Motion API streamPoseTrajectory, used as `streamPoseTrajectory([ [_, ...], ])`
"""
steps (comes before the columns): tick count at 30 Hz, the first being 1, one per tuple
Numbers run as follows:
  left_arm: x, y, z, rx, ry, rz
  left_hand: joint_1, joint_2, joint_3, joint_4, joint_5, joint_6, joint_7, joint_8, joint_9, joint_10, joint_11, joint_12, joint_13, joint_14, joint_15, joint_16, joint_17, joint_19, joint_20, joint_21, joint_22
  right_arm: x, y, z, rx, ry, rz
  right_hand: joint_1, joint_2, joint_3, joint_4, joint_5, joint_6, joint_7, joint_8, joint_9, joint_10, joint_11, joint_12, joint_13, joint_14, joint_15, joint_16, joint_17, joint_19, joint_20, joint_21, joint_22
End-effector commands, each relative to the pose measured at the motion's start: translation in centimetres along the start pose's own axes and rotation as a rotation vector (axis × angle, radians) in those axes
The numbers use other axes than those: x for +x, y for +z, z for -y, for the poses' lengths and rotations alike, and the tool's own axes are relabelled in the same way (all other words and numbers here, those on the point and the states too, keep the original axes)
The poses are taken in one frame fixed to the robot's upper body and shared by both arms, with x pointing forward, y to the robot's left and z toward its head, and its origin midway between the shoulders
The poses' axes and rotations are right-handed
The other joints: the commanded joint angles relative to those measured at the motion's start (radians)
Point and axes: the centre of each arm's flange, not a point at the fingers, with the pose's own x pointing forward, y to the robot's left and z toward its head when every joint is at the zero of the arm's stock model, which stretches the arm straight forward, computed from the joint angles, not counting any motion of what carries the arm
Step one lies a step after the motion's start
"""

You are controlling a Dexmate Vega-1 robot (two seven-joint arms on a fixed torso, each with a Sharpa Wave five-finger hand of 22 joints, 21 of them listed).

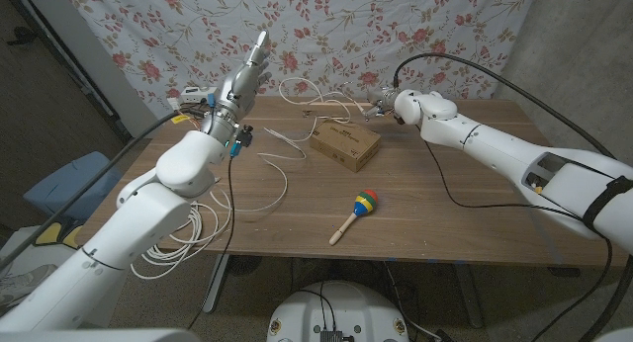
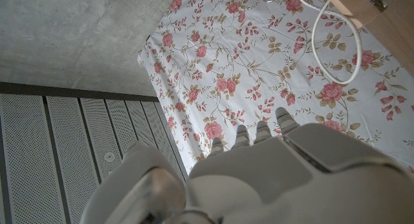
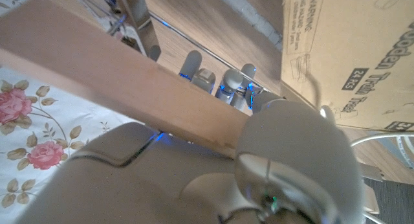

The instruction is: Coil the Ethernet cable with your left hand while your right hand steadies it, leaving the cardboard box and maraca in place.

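left hand [image 1: 249,67] is raised off the bench at about 11 o'clock of the scene, its fingers [image 1: 259,43] stretched up and lying close side by side, nothing in them; the left wrist view shows the fingertips [image 2: 259,132] in a row against the flowered cloth [image 2: 259,56] with a loop of white cable hanging beyond. right hand [image 1: 384,103] sits low at the far edge of the bench [image 1: 445,223], around 1 o'clock, just beside the far corner of the cardboard box [image 1: 345,144]; its fingers [image 3: 223,81] are around a wooden bar, but whether they pinch the cable i cannot tell. ethernet cable [image 1: 282,174] lies loose: thin loops at the far side near 12 o'clock, a long curve across the bench at 9 o'clock of the box, and a bundle lying on the bench's front left, partly over the front edge. maraca [image 1: 357,212] lies near the front at 6 o'clock, well apart from both hands. judgement: coiling has hardly begun, since the cable is still sprawled. to do it well, the left hand should come down on the open curve left of the box, take the cable lightly, and draw even loops toward itself, gathering the bundle last. the right hand should pin the far strand firmly so the pull does not drag cable across the box or sweep it toward the maraca.
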Motion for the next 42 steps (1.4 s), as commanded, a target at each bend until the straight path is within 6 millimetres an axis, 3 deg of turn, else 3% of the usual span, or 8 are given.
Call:
streamPoseTrajectory([
  [1,0.3,-0.1,-0.4,-0.012,-0.022,-0.007,0.002,0.011,-0.007,0.003,0.005,-0.181,0.006,0.002,0.001,-0.247,0.009,-0.003,-0.002,-0.228,-0.009,-0.003,0.002,-0.218,0.003,-0.002,-0.001,-0.1,-0.1,-0.3,-0.019,0.168,-0.036,-0.016,0.023,-0.002,0.002,0.008,-0.006,-0.008,-0.004,0.003,-0.004,0.006,-0.001,0.007,-0.008,-0.125,-0.004,0.001,-0.005,-0.122,-0.011,0.002],
  [8,0.5,-0.1,-0.7,-0.017,-0.029,-0.002,0.003,0.011,-0.008,0.003,0.007,-0.184,0.009,0.001,0.001,-0.249,0.009,-0.005,-0.004,-0.228,-0.008,-0.003,0.002,-0.218,0.003,-0.004,0.000,0.1,0.7,-0.4,-0.075,0.222,-0.073,-0.024,0.021,-0.014,0.002,0.017,-0.010,-0.029,-0.043,-0.028,-0.015,0.011,-0.112,-0.156,-0.047,-0.124,-0.030,-0.006,-0.030,-0.121,-0.055,0.001],
  [15,0.6,-0.1,-1.0,-0.023,-0.036,0.000,0.004,0.011,-0.011,0.003,0.010,-0.184,0.011,0.002,0.001,-0.249,0.010,-0.007,-0.007,-0.227,-0.007,-0.003,0.003,-0.219,0.003,-0.007,0.000,-0.1,1.4,-0.5,-0.188,0.163,-0.127,0.058,-0.039,0.040,-0.095,-0.005,-0.245,-0.098,-0.380,-0.207,-0.389,-0.001,-0.482,-0.608,-0.240,-0.136,-0.872,-0.602,-0.125,-0.095,-0.172,0.002],
  [19,0.7,-0.1,-1.2,-0.020,-0.040,0.000,0.004,0.011,-0.012,0.003,0.011,-0.182,0.014,0.004,0.001,-0.249,0.010,-0.007,-0.008,-0.226,-0.007,-0.003,0.003,-0.219,0.003,-0.007,0.000,-0.3,1.7,-0.2,-0.246,0.111,-0.155,0.098,-0.129,-0.001,-0.157,-0.014,-0.412,-0.113,-0.455,-0.234,-0.561,-0.009,-0.648,-0.687,-0.396,-0.135,-1.044,-0.710,-0.182,-0.085,-0.209,0.002],
  [25,0.7,-0.2,-1.5,-0.015,-0.040,0.002,0.005,0.011,-0.013,0.003,0.013,-0.181,0.016,0.004,0.001,-0.248,0.009,-0.007,-0.009,-0.226,-0.007,-0.003,0.003,-0.219,0.003,-0.009,0.000,-0.7,1.6,0.6,-0.284,0.049,-0.201,0.132,-0.173,-0.127,-0.188,-0.003,-0.756,-0.101,-0.479,-0.268,-0.827,-0.006,-0.902,-0.781,-0.687,-0.105,-1.198,-0.791,-0.332,-0.047,-0.320,-0.002],
  [32,0.7,-0.5,-1.9,-0.013,-0.042,-0.001,0.005,0.011,-0.016,0.003,0.015,-0.182,0.017,0.004,0.001,-0.247,0.010,-0.008,-0.011,-0.226,-0.008,-0.003,0.003,-0.220,0.003,-0.011,0.000,-1.0,1.3,1.6,-0.257,0.016,-0.217,0.171,-0.115,-0.191,-0.217,-0.006,-1.013,-0.011,-0.477,-0.275,-1.065,0.135,-1.043,-0.827,-0.919,0.068,-1.296,-0.850,-0.478,0.094,-0.459,-0.009],
  [37,0.7,-0.6,-2.3,0.004,-0.036,-0.003,0.006,0.011,-0.017,0.003,0.016,-0.185,0.015,0.003,0.001,-0.248,0.009,-0.009,-0.011,-0.227,-0.006,-0.003,0.003,-0.221,0.003,-0.012,0.000,-1.5,0.5,2.6,-0.136,0.008,-0.160,0.025,-0.005,-0.231,-0.111,-0.030,-0.960,-0.039,-0.450,-0.273,-1.039,0.126,-1.029,-0.841,-0.926,0.051,-1.289,-0.859,-0.464,0.087,-0.501,-0.008],
  [42,0.9,-1.1,-2.8,0.043,-0.039,-0.018,0.006,0.011,-0.019,0.003,0.017,-0.183,0.014,0.004,0.001,-0.243,0.011,-0.008,-0.012,-0.225,-0.006,-0.003,0.003,-0.220,0.003,-0.013,0.000,-2.9,-0.1,3.7,-0.004,-0.083,-0.053,-0.149,-0.060,-0.333,-0.040,-0.052,-0.880,-0.054,-0.433,-0.274,-0.982,0.122,-1.012,-0.857,-0.890,0.074,-1.282,-0.886,-0.427,0.132,-0.544,-0.008],
])
